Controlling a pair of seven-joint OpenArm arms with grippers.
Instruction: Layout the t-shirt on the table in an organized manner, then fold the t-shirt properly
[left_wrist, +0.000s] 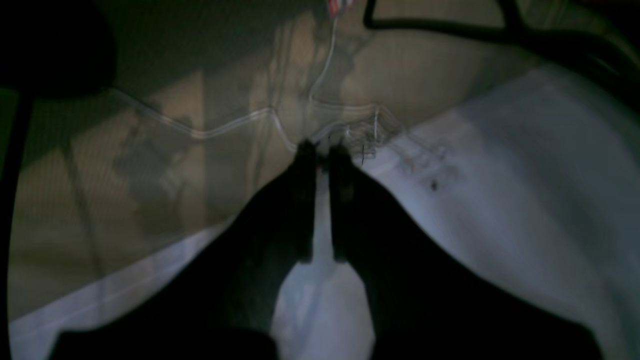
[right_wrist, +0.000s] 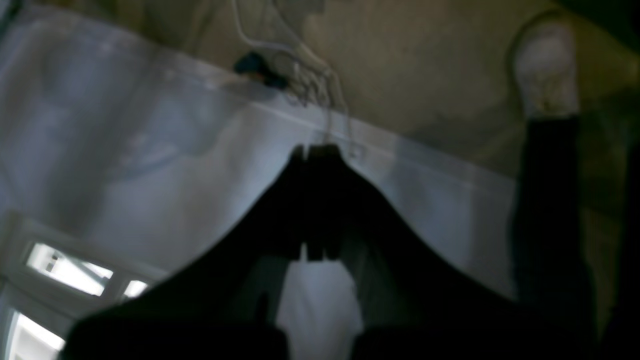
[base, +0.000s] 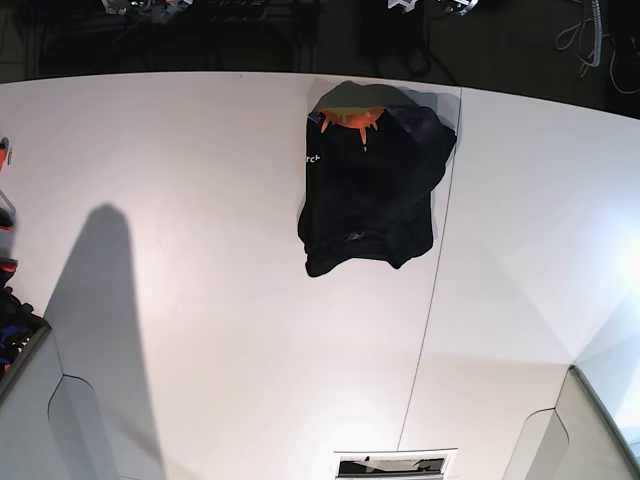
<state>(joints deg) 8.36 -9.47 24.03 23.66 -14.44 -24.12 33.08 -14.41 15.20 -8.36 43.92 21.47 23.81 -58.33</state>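
L gripper (left_wrist: 322, 150) shut, empty, away from black t-shirt (base: 370, 190) | R gripper (right_wrist: 312, 150) shut on nothing too | shirt bunched nr far edge of table (base: 200, 350), on seam | step: layout | nxt: spread flat b4 folding

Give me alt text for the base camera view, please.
A black t-shirt lies bunched and partly folded near the far edge of a white table, its orange spiky graphic at the far end. A thin dark seam crosses the tabletop beside it. No robot arms show.
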